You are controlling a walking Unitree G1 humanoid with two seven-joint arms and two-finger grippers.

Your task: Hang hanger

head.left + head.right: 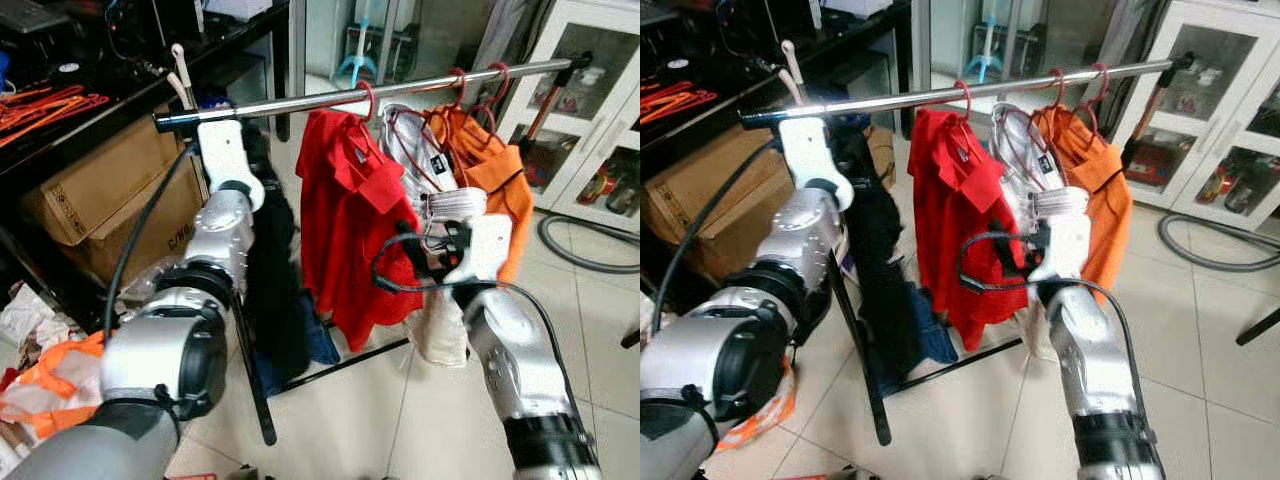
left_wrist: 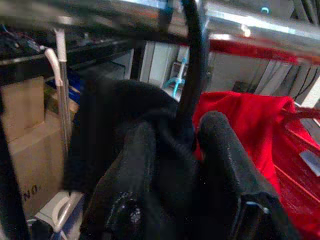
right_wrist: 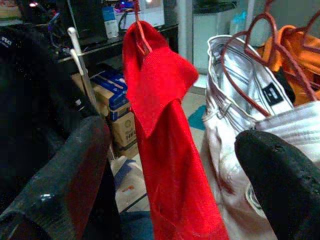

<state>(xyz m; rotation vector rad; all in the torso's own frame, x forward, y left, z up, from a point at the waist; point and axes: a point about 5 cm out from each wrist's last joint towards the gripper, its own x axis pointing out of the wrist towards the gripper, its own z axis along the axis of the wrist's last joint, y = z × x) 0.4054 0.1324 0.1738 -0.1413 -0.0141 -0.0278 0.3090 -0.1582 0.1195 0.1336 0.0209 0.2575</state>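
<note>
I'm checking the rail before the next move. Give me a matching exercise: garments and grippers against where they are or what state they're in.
Things:
1. red shirt
2. orange shirt
3. left gripper
4. right gripper

Places or states:
A. open, facing the hung clothes
B. furthest along the rail toward the robot's right
C. shut on black garment
D. hangs between the black garment and the white garment

Pairs: 1-D, 2-B, 3-C, 4-A

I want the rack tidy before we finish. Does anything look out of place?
Clothes lie heaped on the floor left of the rack, orange among them. On the rail, the white garment hangs bunched between the red shirt and orange shirt.
</note>
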